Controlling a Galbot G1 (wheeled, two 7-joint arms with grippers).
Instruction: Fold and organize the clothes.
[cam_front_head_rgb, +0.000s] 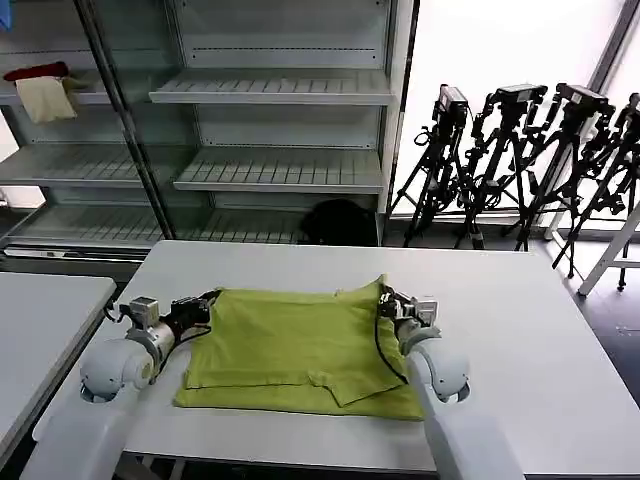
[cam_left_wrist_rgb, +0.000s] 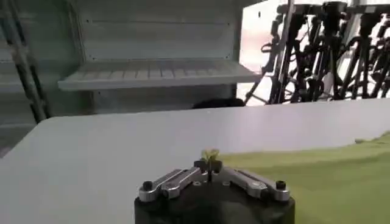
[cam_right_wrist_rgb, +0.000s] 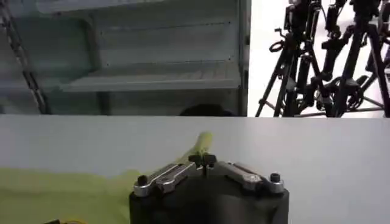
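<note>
Head view: the green shirt (cam_front_head_rgb: 300, 350) lies on the white table (cam_front_head_rgb: 540, 330), spread fairly flat, and both grippers are at its far edge, one at each corner. The left gripper (cam_front_head_rgb: 205, 303) sits at the far-left corner, the right gripper (cam_front_head_rgb: 390, 300) at the far-right one, where the cloth rises into a small peak.

Left wrist view: the jaws are pressed together, and a little tuft of green cloth (cam_left_wrist_rgb: 210, 156) pokes up between them, so that claw is pinching the shirt. Right wrist view tells the same story: jaws closed, a strip of green fabric (cam_right_wrist_rgb: 201, 145) pulled up from the tips.

How far along? The near part of the shirt shows overlapping layers and a flap along the near hem, so some folding looks done already, though from this angle I can't tell for sure whether that is a neat fold or just loose cloth lying double. It is still a wide rectangle, not a compact bundle. My read: both corners are gripped ready to carry the far edge toward the near side for another fold. After that, smoothing and setting it tidy would remain.

Behind, shelves (cam_front_head_rgb: 280, 90) and a row of tripods (cam_front_head_rgb: 520, 160) stand well apart from the work.
</note>
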